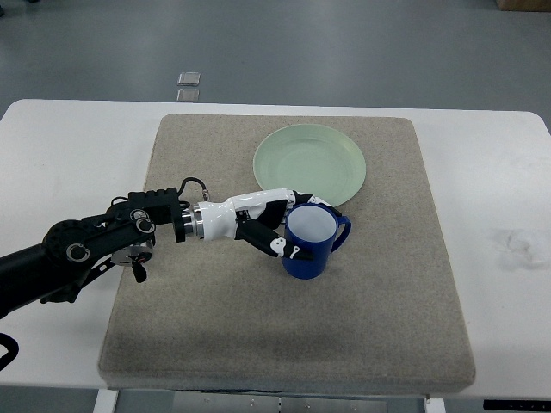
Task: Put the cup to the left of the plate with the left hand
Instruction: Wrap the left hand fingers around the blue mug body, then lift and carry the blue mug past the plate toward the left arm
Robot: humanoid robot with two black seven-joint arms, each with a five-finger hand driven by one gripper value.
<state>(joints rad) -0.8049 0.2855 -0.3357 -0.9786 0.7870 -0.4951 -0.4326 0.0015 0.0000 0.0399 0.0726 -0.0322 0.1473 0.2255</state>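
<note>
Just below the green plate (310,163), left robot hand (274,225) grips blue cup (309,242)

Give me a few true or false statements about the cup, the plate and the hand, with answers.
1. The left hand grips the cup. True.
2. The cup lies on its side. False: it stands upright, opening up.
3. The plate is green and holds nothing. True.
4. The cup sits left of the plate. False: it is in front of the plate, nearer the robot.
5. The cup and plate are on the mat. True.
6. The right hand holds the plate. False: no right hand shows.
</note>
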